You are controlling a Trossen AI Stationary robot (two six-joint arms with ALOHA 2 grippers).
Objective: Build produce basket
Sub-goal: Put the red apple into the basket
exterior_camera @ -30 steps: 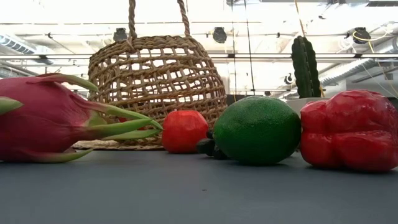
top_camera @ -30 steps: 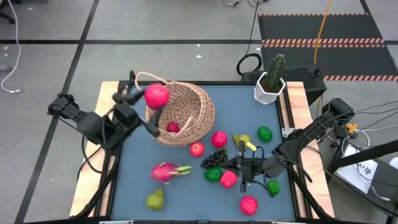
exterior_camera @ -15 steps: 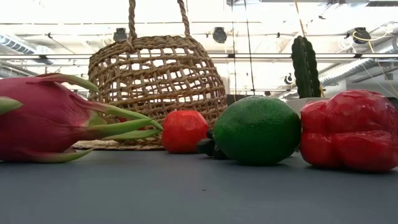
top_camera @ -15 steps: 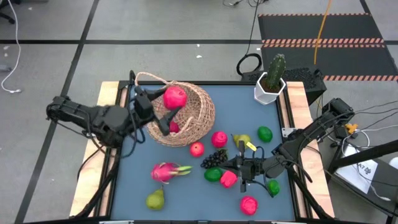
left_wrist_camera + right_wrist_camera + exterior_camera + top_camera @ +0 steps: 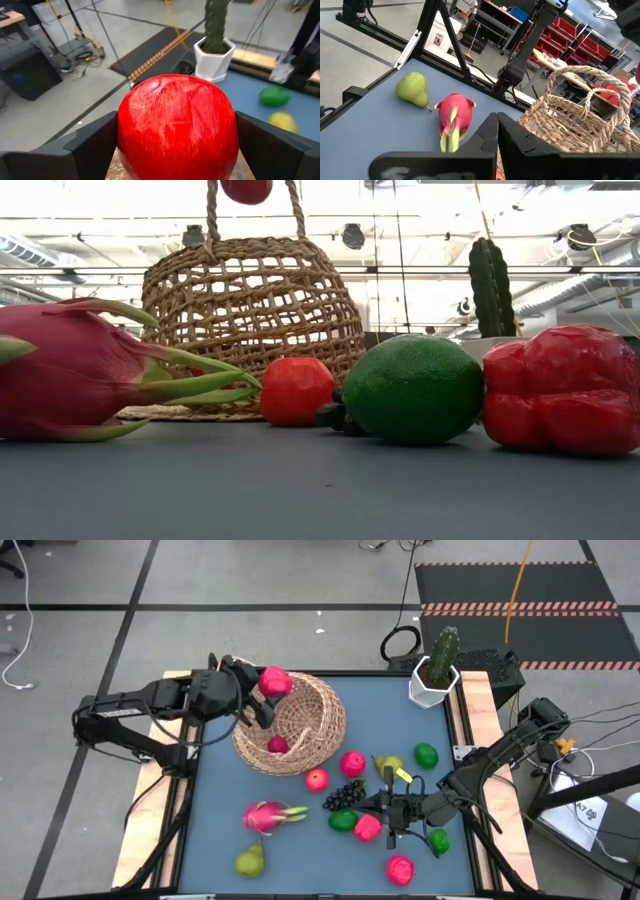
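Workshop: red parts bins (image 5: pixel 592 42), cables (image 5: pixel 400 643)

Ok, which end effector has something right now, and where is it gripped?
The left end effector holds a red round fruit by its two opposite sides, above the basket. The right end effector is shut on nothing.

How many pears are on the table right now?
2. One yellow-green pear lies at the near left, below the dragon fruit. Another pear sits right of centre, by the lime. The right arm may hide more.
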